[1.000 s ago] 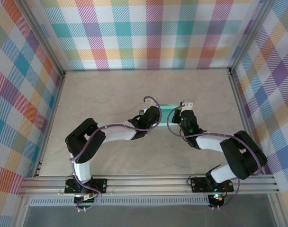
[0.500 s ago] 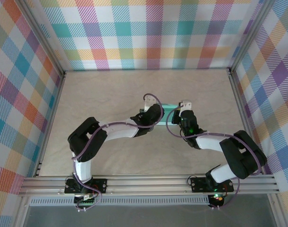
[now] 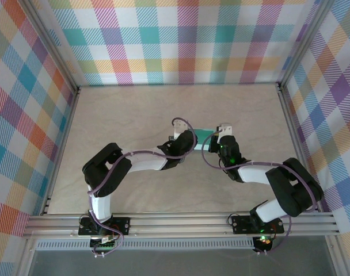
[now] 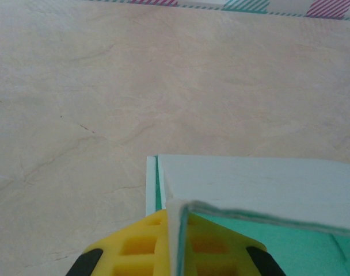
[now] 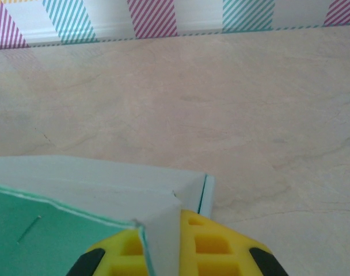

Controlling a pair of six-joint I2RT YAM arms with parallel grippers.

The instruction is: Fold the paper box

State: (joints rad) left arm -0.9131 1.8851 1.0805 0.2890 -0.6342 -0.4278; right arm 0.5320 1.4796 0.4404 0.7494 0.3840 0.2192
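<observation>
Bright, even light, faint shadows, soft-focus paper box (image 4: 261, 190) up close.

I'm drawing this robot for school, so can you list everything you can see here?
paper box: one, pale mint-green, mid-table between the two arms' tips.
table: one, beige and marbled, under everything.
walls: three, rainbow checks, at the left, back and right of the table.
metal frame: one, silver, along the table's edges.
left arm: one, black and white, bolted near-left; yellow left jaws shut on the box's left end.
right arm: one, black and white, bolted near-right; yellow right jaws shut on the box's right end.
</observation>
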